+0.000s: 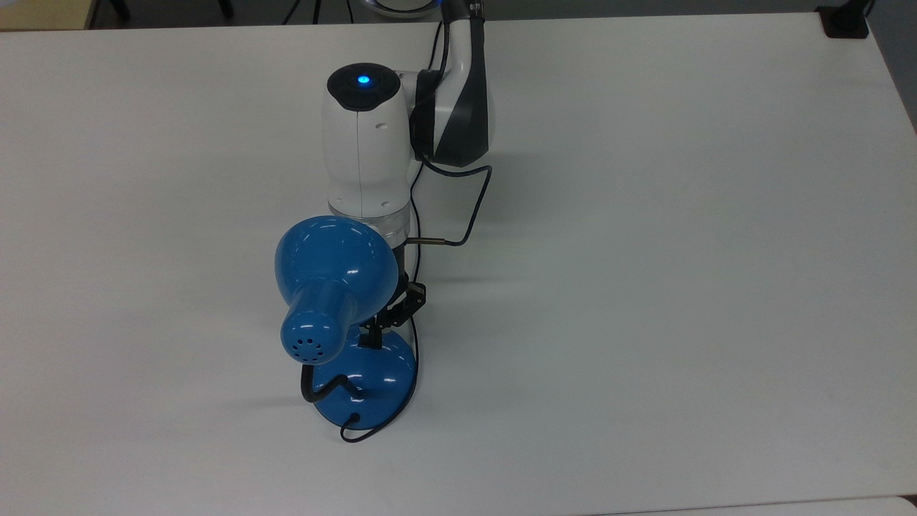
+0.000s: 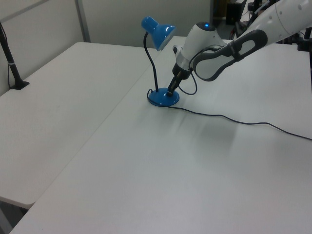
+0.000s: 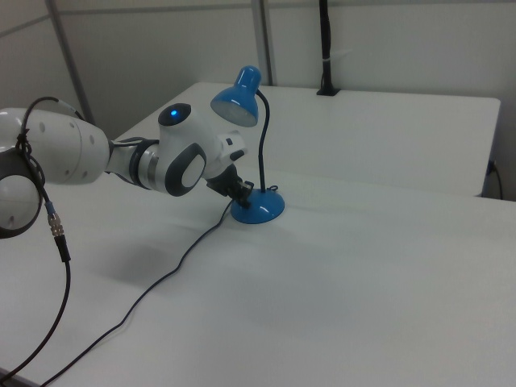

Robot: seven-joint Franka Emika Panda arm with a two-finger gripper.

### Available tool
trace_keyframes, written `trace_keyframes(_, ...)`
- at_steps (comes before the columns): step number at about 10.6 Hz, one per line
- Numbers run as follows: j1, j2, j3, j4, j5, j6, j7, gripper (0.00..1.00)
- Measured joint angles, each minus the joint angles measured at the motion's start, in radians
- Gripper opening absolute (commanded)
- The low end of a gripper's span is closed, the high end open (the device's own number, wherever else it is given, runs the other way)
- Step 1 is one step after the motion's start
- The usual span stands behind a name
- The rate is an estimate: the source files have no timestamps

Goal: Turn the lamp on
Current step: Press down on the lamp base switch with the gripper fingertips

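Lamp (image 1: 337, 287) stands on the white table (image 1: 680, 251), well in from every edge, blue base (image 1: 372, 390) flat on the surface. The gripper (image 1: 372, 337) is down at the base on the side facing the arm (image 1: 365, 136), its tip touching or just above the dome; the fingers are closed, and nothing is seen held. The shade (image 2: 159, 30) hangs above the gripper in the top view, on a black gooseneck (image 3: 262, 137) rising from the base's far side. A thin black cord (image 2: 234, 119) leaves the base and runs across the table toward the left view's right. Around the lamp the tabletop is bare on all sides, with wide room between base and table edges. A seam (image 2: 122, 100) beside the lamp joins this table to a second one (image 2: 53, 97). A black post (image 2: 10, 63) is clamped at that table's far edge, well apart from the lamp. Grey partition walls (image 3: 387, 40) stand behind the tables.
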Motion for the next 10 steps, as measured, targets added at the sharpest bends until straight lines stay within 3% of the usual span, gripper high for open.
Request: trace_keyframes(10,-0.006,-0.005,-0.010,0.017,0.000,0.020,0.000,0.00)
